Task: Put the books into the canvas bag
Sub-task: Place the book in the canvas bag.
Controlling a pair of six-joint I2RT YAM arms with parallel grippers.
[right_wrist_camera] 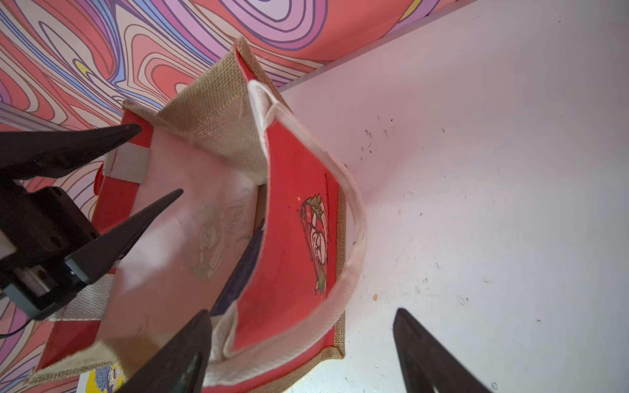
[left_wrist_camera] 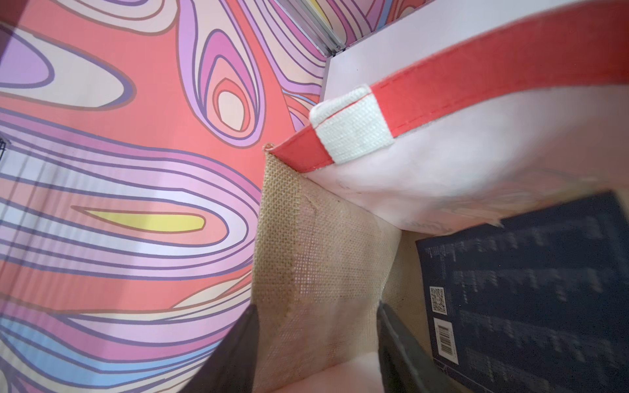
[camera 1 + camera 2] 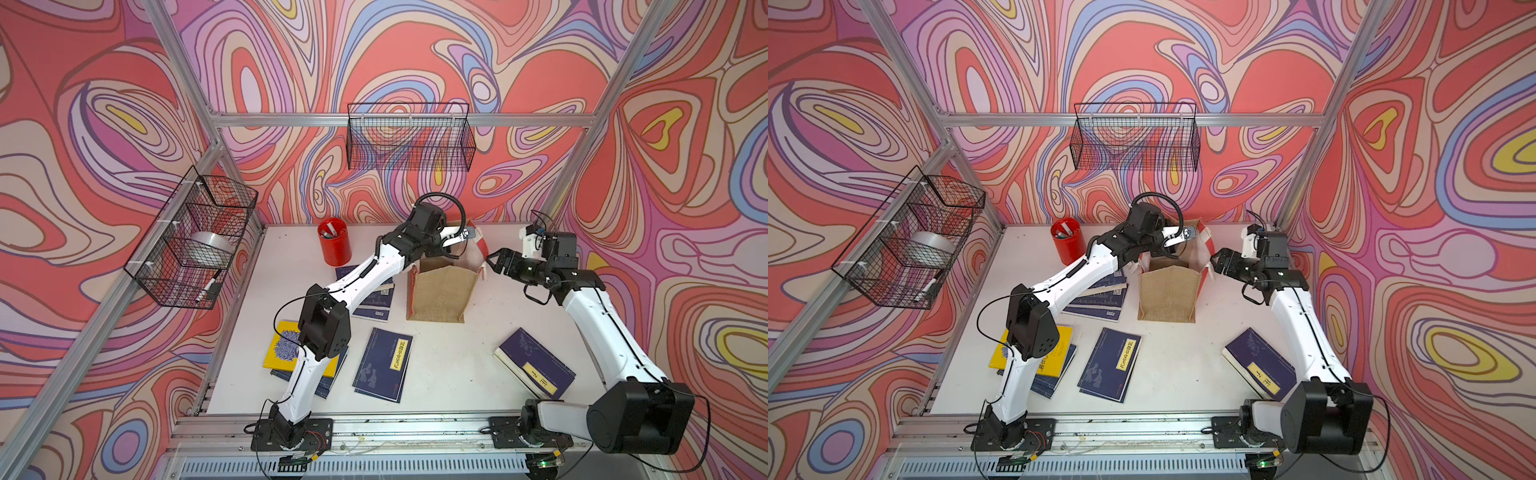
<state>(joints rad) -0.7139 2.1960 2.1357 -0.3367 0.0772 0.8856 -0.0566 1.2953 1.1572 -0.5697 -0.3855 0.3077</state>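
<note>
One book [image 2: 531, 289] lies in the bag [image 3: 442, 291]; the other books [image 3: 384, 365] are on the table [image 3: 457, 365].
We judge them thin, light and slightly bendy, best pinched at a free edge; they are navy with yellow labels, plus one yellow book [image 3: 282, 349]. The left gripper [image 2: 316, 304] is parted and empty above the bag, and the right gripper [image 1: 303, 310] is wide at its red side.

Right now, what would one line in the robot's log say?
left claw: open at canvas bag mouth | right claw: open beside bag | navy book: inside bag | more books: on table
</note>
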